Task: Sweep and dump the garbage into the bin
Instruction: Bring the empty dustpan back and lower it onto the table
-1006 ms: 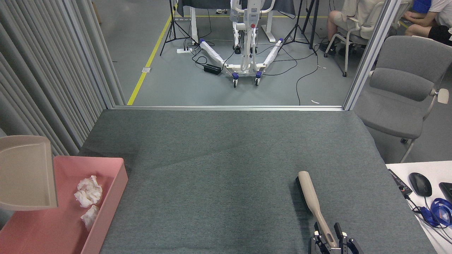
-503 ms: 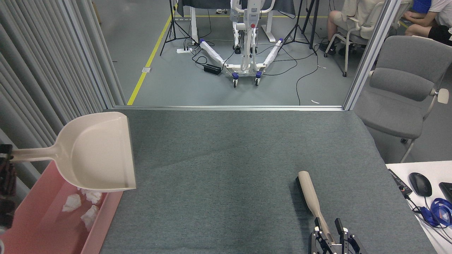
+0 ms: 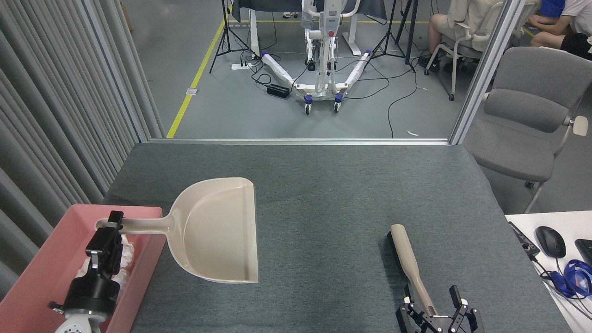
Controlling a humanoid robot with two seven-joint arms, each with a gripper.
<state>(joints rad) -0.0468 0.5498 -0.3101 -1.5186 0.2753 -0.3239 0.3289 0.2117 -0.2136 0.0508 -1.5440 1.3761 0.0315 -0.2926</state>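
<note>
While the left gripper (image 3: 112,225) stays out of clear sight at its fingertips, it sits closed around the end of the beige dustpan's (image 3: 217,229) long handle, above the pink bin (image 3: 44,263). Dustpan pan lies over the grey-green felt table (image 3: 323,194), mouth facing right, near level; no wads visible inside it. Handle runs left, crossing the bin's right wall.

Garbage (image 3: 125,256): white crumpled tissue wads inside the bin, mostly hidden behind the left arm; only scraps show beside the black wrist. Exact count cannot be told.

Bin sits at the table's near-left corner, partly cut off by the frame edge.

Right gripper (image 3: 437,307) at bottom edge, fingers spread wide, one on either side of the brush's (image 3: 409,259) handle end. No grip: gaps show between fingers and handle. Brush lies flat on the felt, beige handle angled toward the gripper, dark bristle head at its far end, well apart from the dustpan.

Beyond the table: grey chair (image 3: 527,120) at right, white wheeled stand (image 3: 321,55) on the floor, computer mouse (image 3: 550,241) on a white desk at lower right.
</note>
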